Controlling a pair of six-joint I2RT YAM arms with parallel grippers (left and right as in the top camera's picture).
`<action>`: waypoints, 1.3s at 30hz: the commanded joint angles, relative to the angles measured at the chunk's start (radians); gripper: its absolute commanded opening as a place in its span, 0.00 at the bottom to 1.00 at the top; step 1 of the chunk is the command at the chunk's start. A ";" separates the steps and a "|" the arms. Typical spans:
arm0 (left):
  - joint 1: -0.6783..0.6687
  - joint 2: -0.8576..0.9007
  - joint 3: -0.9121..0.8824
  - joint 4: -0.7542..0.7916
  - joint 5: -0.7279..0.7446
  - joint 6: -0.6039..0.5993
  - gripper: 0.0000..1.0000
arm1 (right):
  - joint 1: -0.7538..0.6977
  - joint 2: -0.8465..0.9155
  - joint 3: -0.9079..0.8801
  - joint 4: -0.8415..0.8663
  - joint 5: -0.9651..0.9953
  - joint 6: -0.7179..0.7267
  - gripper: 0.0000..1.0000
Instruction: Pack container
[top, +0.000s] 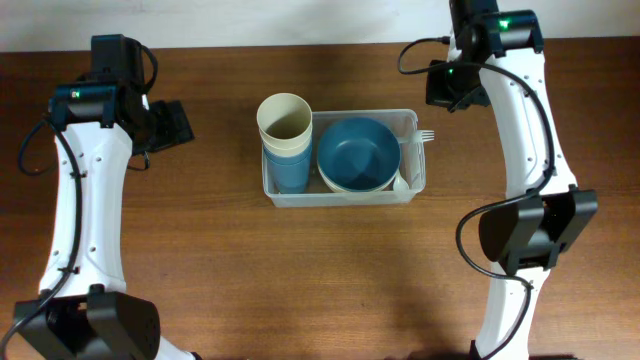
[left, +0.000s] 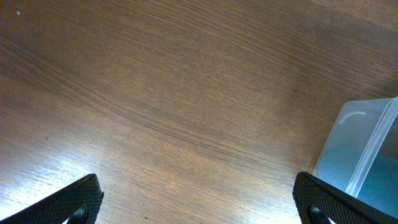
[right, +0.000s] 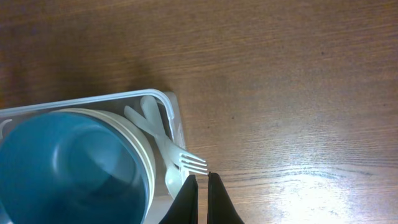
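Now: packing looks nearly done, judging by the full container (top: 340, 200). The step in hand seems to be settling the cutlery.
Left tool (left: 198, 193): jaws spread wide with nothing between them, and only bare counter (left: 155, 93) below.
Right tool (right: 202, 180): jaws pressed together, holding nothing.
Container: well off to one side of the left tool, with only a corner at the edge of its view. It sits right beside the right tool, just ahead of the tips and to one side.
Contents: a stack of cups (top: 285, 135), cream over blue, at the end nearer the left tool. A blue bowl (top: 357, 150) sits nested in a cream bowl (right: 149, 165) in the middle. A white fork (right: 186, 163) lies crossed with a second white utensil (right: 146, 112) at the end nearer the right tool.
Fork: the tines poke out over the rim, just beside the right tool's tips. Whether they touch cannot be told.
Next move: likely a gentle nudge of the tines inward with the closed tips, slow enough that the light container does not slide.
Writing: none readable, and no brand or label shows.
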 joint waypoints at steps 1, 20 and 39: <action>0.004 0.000 -0.007 0.002 -0.004 -0.010 1.00 | -0.002 0.010 -0.027 -0.002 0.008 0.004 0.04; 0.004 0.000 -0.007 0.002 -0.004 -0.010 1.00 | -0.064 0.025 -0.285 0.121 -0.071 -0.039 0.04; 0.004 0.000 -0.007 0.002 -0.004 -0.010 1.00 | -0.066 0.025 -0.285 0.117 -0.236 -0.184 0.04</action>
